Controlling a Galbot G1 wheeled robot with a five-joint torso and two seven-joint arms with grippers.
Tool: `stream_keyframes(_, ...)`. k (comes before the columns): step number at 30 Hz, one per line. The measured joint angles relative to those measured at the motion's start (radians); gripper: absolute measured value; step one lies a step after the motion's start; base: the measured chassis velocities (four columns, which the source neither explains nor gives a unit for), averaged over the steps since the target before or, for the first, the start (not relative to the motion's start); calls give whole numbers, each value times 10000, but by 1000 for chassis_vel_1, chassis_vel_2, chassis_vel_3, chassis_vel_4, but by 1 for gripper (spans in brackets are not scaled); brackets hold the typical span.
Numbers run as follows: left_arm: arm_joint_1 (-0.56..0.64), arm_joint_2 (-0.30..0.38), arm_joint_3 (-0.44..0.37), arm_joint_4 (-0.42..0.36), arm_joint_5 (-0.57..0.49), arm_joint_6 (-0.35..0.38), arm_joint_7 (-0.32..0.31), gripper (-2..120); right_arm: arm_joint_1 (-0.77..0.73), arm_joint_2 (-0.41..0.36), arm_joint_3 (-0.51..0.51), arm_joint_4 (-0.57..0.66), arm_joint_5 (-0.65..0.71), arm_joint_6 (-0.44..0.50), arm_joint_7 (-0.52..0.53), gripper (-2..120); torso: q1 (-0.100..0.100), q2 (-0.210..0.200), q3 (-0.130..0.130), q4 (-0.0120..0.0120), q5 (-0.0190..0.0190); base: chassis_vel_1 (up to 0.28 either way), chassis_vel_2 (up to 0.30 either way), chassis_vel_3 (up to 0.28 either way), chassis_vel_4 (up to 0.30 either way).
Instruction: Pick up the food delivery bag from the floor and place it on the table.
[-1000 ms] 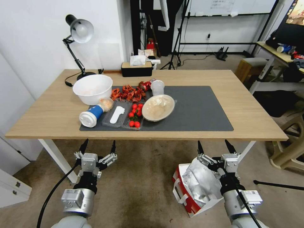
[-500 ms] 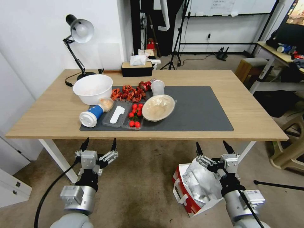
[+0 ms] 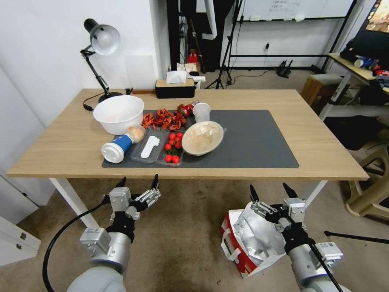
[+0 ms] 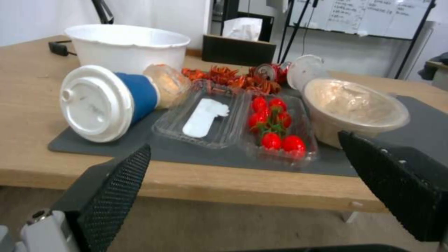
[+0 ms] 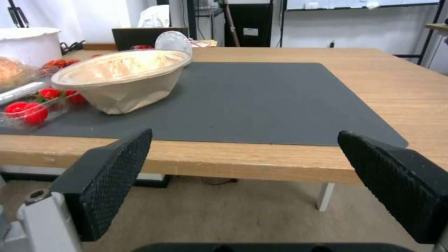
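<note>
Standing beyond both pincers, the desk (image 3: 316,134) carried a dark grey mat (image 3: 251,138) with food laid on the part ahead of the left pincer. The floor (image 3: 186,227) lay under both arms, worn and stained. The food delivery bag (image 3: 253,239) sat on that floor, directly beneath and just behind the right pincer (image 3: 270,192), its silver foil lining open upward and its red side with white strap handles turned toward the left pincer. The right pincer hung above the bag's far edge with its fingers spread wide, gripping nothing, pointed at the desk's near edge. The left pincer (image 3: 138,183) was held well apart from the bag, also spread and empty, aimed at the desk edge just ahead of it. Ahead of the left pincer lay a white bowl (image 3: 118,113), a tan covered bowl (image 3: 202,138), a tipped blue cup with white lid (image 3: 117,147), a clear tray (image 3: 150,145) and a tray of red tomatoes (image 3: 172,148)
</note>
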Motion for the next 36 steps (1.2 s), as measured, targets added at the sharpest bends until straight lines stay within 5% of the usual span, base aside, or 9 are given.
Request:
stream_keyframes(9,214,-53,48,285,-78,-880,51,100,7,-7,18,31,18,31,55,100,-1,0,0,0,0,0,0,0,0)
stream_keyframes(19,258,-59,-75,377,-309,-1068,-52,100,-8,-10,-4,-46,-67,92,94,100,-20,-43,-21,0,0,0,0,0,0)
stream_keyframes(36,256,8,-137,856,-156,-1320,9,100,84,-12,47,-222,658,336,-229,100,-412,-937,-520,0,0,0,0,0,0)
